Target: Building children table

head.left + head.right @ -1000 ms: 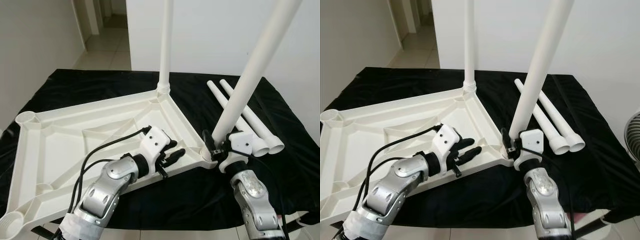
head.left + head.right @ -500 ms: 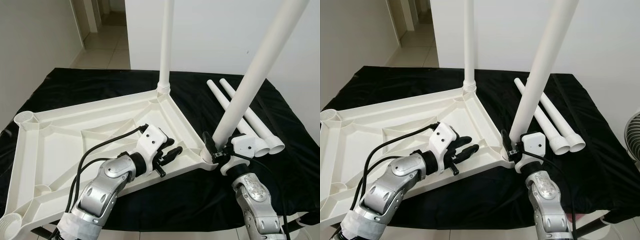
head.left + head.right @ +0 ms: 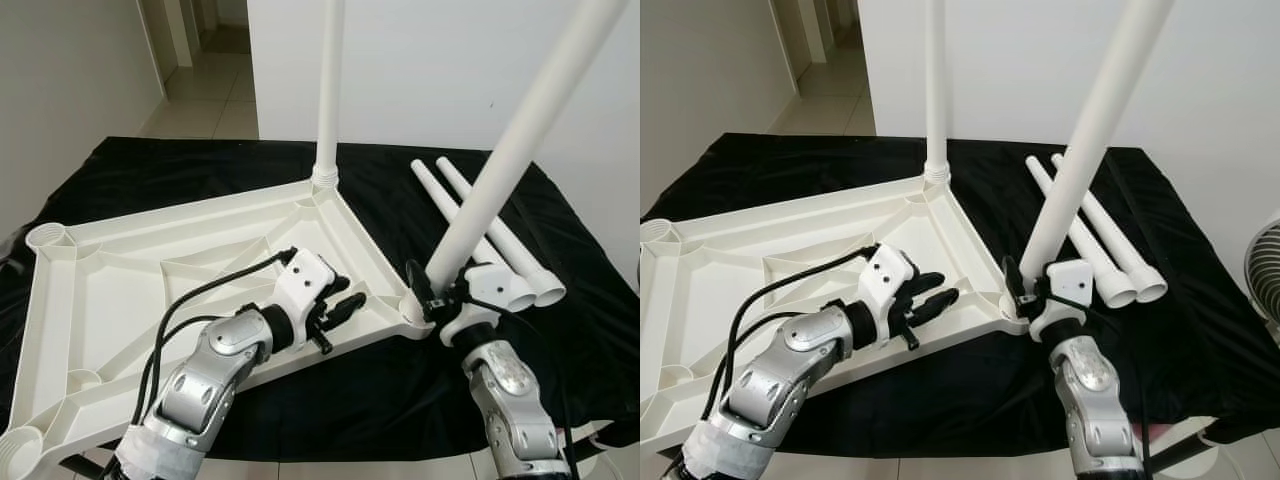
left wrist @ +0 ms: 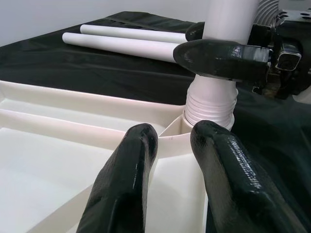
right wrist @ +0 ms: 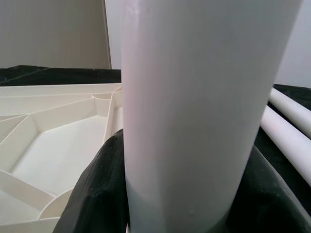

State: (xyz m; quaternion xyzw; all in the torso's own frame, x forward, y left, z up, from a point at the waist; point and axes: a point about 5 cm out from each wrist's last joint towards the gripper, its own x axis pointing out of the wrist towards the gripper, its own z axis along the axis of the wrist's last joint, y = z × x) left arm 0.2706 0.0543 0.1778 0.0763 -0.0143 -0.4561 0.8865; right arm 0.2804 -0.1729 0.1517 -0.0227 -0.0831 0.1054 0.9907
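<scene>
The white table top (image 3: 120, 270) lies upside down on a black cloth. One white leg (image 3: 329, 90) stands upright in its far corner socket. My right gripper (image 3: 440, 300) is shut on a second leg (image 3: 500, 170), which tilts to the right. That leg's ribbed end (image 4: 210, 104) sits at the near right corner socket (image 3: 411, 308). In the right wrist view the leg (image 5: 194, 107) stands between both black fingers (image 5: 97, 194). My left gripper (image 3: 345, 300) hovers above the table top's front rim (image 4: 167, 141) just left of that socket, fingers open and empty.
Two loose white legs (image 3: 490, 235) lie side by side on the cloth at the right. The black-covered surface (image 3: 180, 165) ends near my arms at the front. A white wall stands behind, and a hallway (image 3: 200, 60) opens at the back left.
The held leg's top has leaned a little further to the right, with its base staying at the corner socket. The left gripper has stayed open above the table top.
</scene>
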